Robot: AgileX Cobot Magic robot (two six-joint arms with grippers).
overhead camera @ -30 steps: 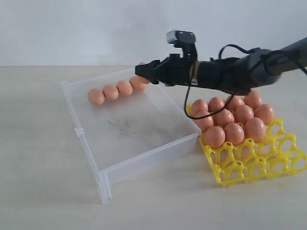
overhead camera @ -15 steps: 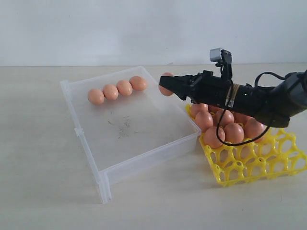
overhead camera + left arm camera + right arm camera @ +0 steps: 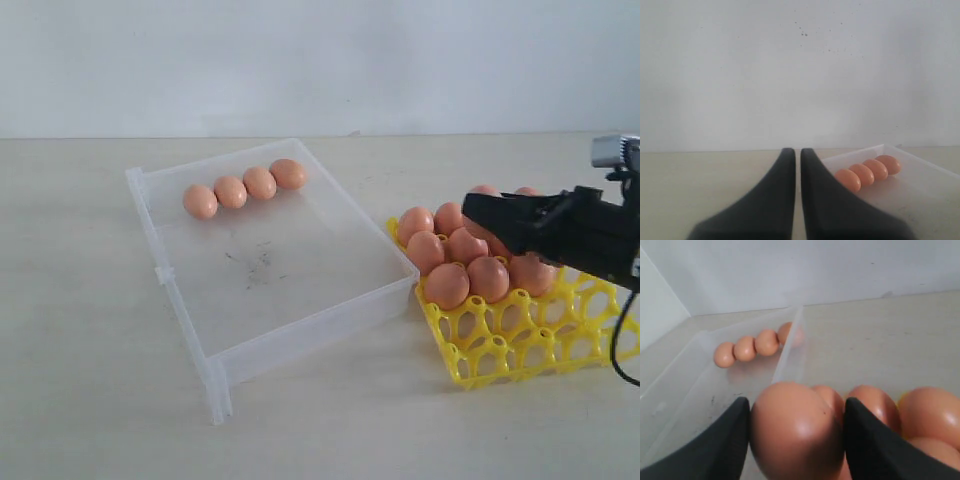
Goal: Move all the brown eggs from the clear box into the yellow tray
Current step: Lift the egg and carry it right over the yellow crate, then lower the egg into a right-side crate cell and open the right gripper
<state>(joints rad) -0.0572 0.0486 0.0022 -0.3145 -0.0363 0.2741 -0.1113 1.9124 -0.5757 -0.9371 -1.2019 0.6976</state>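
Off to the right in the exterior view, right fingers (image 3: 500, 215) hovering over the filled back rows of the yellow tray (image 3: 500, 352), load mostly hidden behind them. Empty cups only along the tray's near side: down and toward the camera from the fingertips, by the look of it. Four brown eggs (image 3: 245, 187) in a row against the far wall of the clear box (image 3: 200, 340), well apart from those fingers. Pale bare counter (image 3: 80, 400) under everything, plain white wall (image 3: 300, 60) behind.

From the left wrist view: left fingers (image 3: 782, 200) pressed together on nothing, high over the counter, with the row of four (image 3: 867, 172) just beyond one tip. Likely the nearer arm for the box, yet idle.

From the right wrist view: right fingers (image 3: 720, 445) clenched on the held egg (image 3: 795, 432) across its narrow waist, one pad each side, long axis seemingly running out along them. Seated tray eggs (image 3: 930, 410) close beneath, crowded and touching. No free cup visible here, so probably a shift toward the empty side before lowering, to avoid knocking shell on shell.
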